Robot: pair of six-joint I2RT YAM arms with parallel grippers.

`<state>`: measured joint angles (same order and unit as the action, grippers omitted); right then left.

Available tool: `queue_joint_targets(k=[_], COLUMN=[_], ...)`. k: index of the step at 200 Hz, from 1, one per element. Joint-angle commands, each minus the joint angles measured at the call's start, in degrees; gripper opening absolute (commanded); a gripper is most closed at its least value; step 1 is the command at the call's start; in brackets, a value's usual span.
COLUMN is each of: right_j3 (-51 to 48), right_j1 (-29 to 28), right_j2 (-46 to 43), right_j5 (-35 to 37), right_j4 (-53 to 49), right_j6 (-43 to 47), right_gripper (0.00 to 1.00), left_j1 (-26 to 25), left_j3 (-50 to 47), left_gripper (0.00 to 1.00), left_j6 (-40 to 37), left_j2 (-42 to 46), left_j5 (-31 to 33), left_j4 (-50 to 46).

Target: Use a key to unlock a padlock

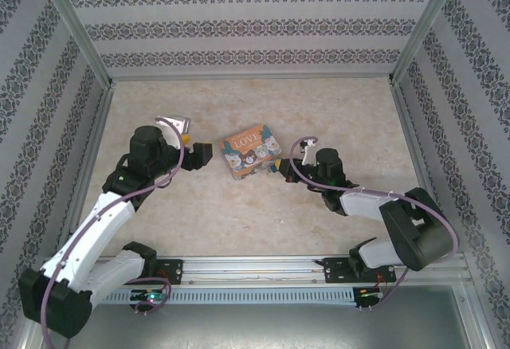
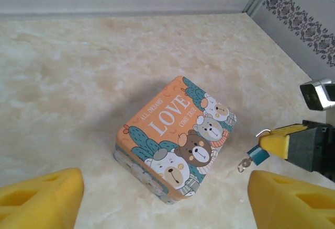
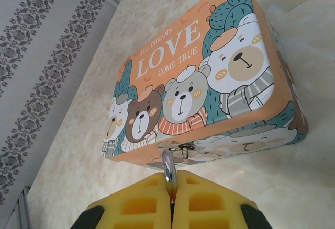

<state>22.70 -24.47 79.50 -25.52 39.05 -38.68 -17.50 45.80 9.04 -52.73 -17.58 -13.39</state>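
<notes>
Padlock (image 2: 257,155): teal body, shiny curved shackle, in right claw (image 3: 171,190).

- The back wall (image 1: 255,22) is pale grey, crossed by horizontal bands of dark, lace-like ornament.
- The left wall (image 1: 40,86) and the right wall (image 1: 478,86) carry the same banded pattern, and the three walls enclose the work area.
- A silver metal post (image 1: 74,26) marks the far left corner, and a matching second post (image 1: 426,22) marks the far right corner.
- The tabletop (image 1: 239,221) is a cream and beige, marble-like surface with faint cloudy veining.
- A metal rail (image 1: 255,269) runs along the near edge of the table, with a pale slotted strip (image 1: 255,293) just below it.
- The light is soft and even, and shadows on the tabletop are faint and blurred.
</notes>
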Motion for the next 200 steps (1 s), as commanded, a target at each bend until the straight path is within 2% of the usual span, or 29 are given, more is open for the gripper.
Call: queue_joint_targets(k=[1,41,88,164,200], right_j3=[0.7,1.91,3.35,4.88,7.53], right_j1=[0.56,0.69,0.74,0.74,0.82], right_j2=[-2.49,-5.34,-7.9,-14.01,-18.22], right_j5=[1.24,2.06,2.4,3.55,3.59], right_j4=[-4.51,-9.55,-14.56,-27.52,-39.13], right_j6=[3.26,5.13,6.85,8.17,9.25], right_gripper=[0.0,0.0,0.0,0.0,0.0], left_j1=[0.56,0.61,0.57,0.58,0.58], left_j3=[-1.62,-8.14,-14.06,-15.24,-15.18], left_gripper=[0.9,1.0,0.99,0.99,1.0], left_j6=[-12.22,-19.26,-21.56,-20.55,-21.25], left_j2=[3.86,8.36,9.49,7.14,5.78], left_j5=[4.03,8.04,10.19,6.96,3.92], left_j4=[-3.84,0.01,5.14,7.57,7.64])
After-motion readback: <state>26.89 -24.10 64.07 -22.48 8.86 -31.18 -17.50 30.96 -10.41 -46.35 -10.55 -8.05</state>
